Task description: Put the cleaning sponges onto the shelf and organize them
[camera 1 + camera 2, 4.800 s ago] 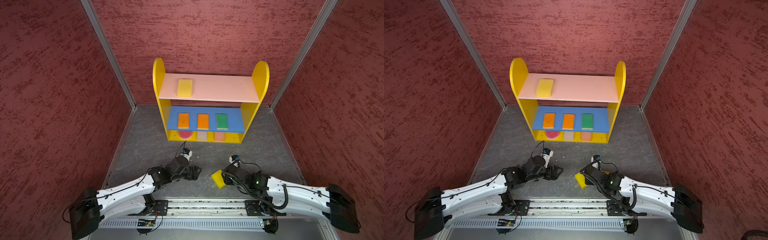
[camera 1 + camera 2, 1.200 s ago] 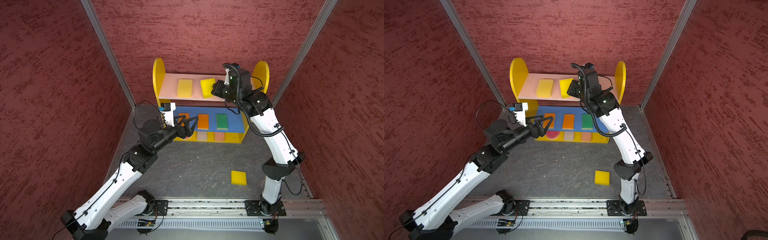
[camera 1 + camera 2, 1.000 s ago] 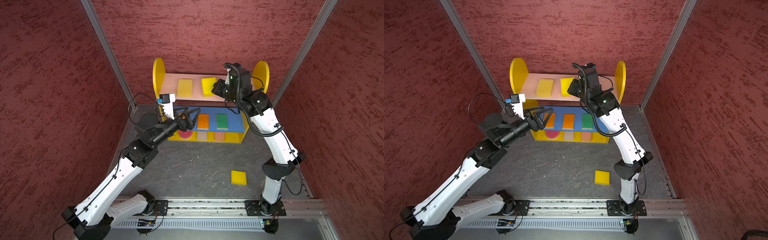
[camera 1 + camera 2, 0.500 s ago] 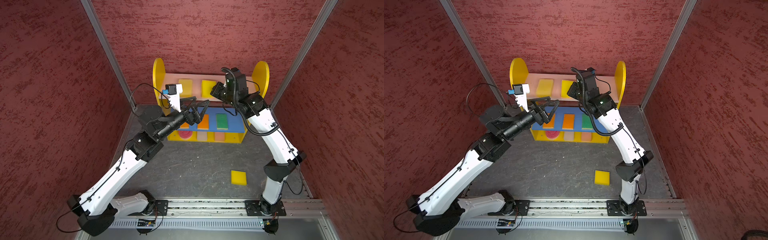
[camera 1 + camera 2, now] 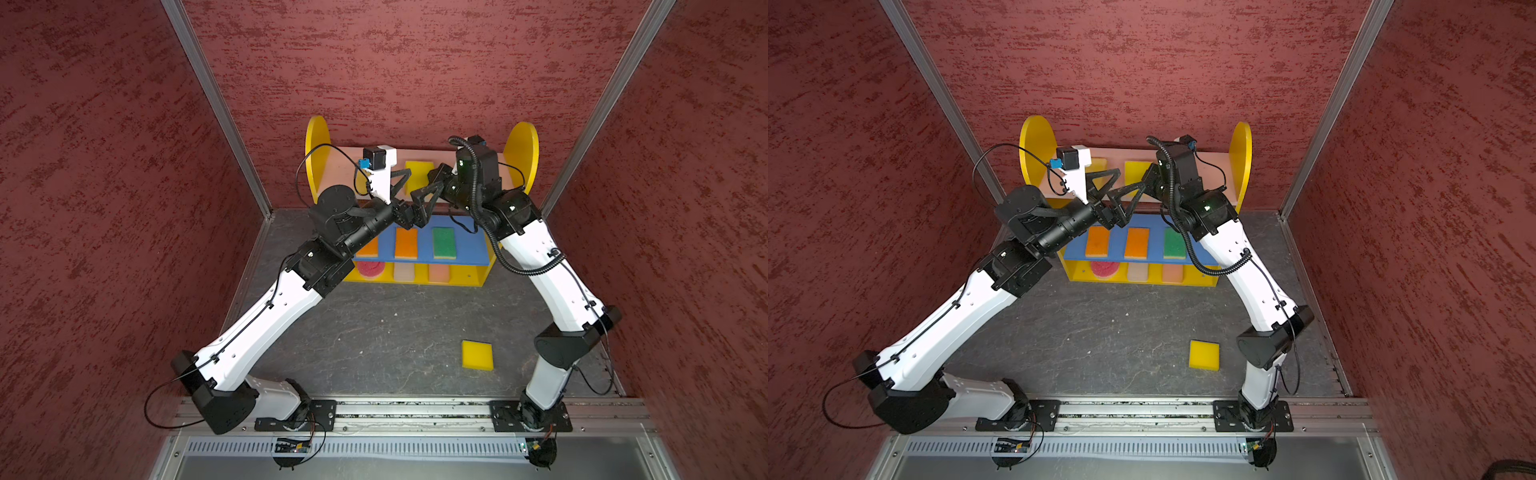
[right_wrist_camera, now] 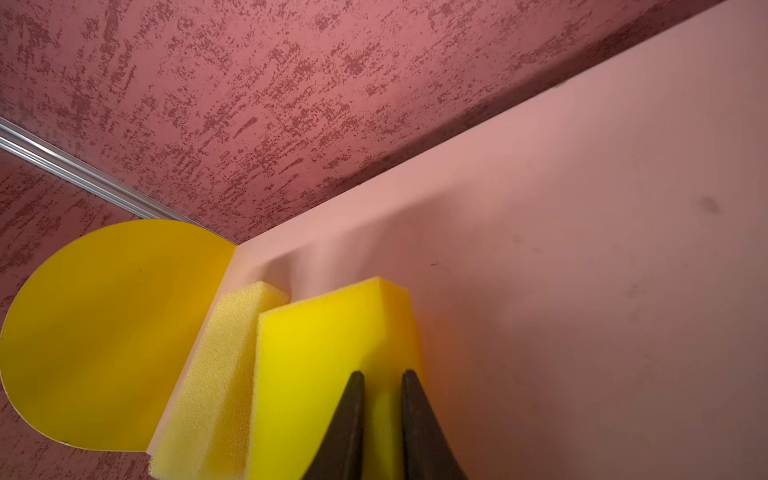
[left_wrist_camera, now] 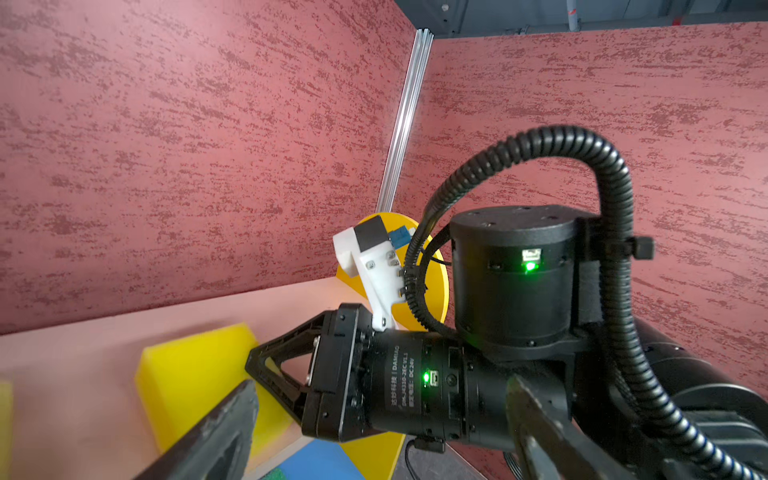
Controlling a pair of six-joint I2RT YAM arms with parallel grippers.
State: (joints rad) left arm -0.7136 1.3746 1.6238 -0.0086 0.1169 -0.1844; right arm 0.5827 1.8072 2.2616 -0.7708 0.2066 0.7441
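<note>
Both top views: saw left gripper (image 5: 1128,178) spread wide, empty, at shelf (image 5: 525,141) top; right gripper (image 5: 1145,176) just beside it, at yellow sponge (image 5: 1136,167); floor sponge (image 5: 478,354) well back near the arm bases.
Left wrist: saw own fingers (image 7: 216,436) splayed, yellow sponge (image 7: 195,374) just ahead.
Right wrist: saw fingers (image 6: 345,424) narrowly parted over yellow sponge (image 6: 316,353); pinch unclear.

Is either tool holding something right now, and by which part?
Left tool: nothing, wide open. Right tool: tips slightly apart at one edge of a yellow sponge lying on the pink board; a grip cannot be told.
</note>
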